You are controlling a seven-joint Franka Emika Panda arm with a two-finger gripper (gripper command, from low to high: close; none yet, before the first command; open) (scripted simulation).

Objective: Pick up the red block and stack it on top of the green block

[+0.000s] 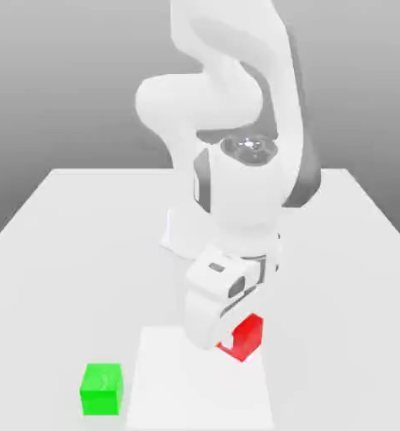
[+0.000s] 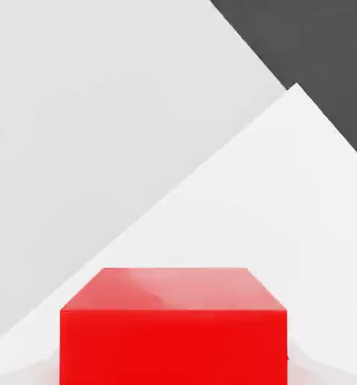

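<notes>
The red block (image 1: 247, 338) is held up above a white sheet (image 1: 178, 387) near the table's front, to the exterior view's right of the middle. My gripper (image 1: 234, 337) has come down on it from above, and the white hand covers the block's left part. The gripper is shut on the red block. In the hand view the red block (image 2: 173, 323) sits very close to the camera, with its top face and one side face showing. The green block (image 1: 101, 389) stands alone on the table toward the exterior view's left, a little nearer the front edge than the red one, apart from the gripper.
The grey table (image 1: 85, 252) stretches back to the arm's white base (image 1: 194, 236) at its middle. In the hand view the white sheet (image 2: 286, 225) lies over the table (image 2: 98, 113), with dark floor (image 2: 316, 53) beyond the table's edge.
</notes>
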